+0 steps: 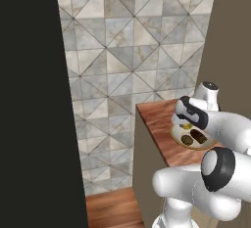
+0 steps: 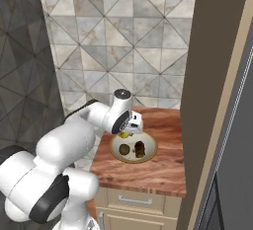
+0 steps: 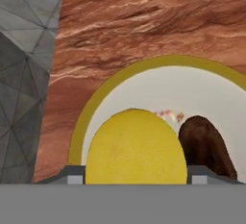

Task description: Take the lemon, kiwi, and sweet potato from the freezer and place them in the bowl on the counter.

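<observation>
There was one bowl [image 2: 150, 147] on one table [image 2: 158, 172], holding two dark brown lumps [image 2: 124, 149], and one lemon [image 3: 135, 148] over it.

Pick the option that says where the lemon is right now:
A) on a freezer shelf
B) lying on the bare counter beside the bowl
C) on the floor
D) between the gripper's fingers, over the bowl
D: the hand view shows the lemon between the two fingertips with the bowl right beneath it, on the counter.
</observation>
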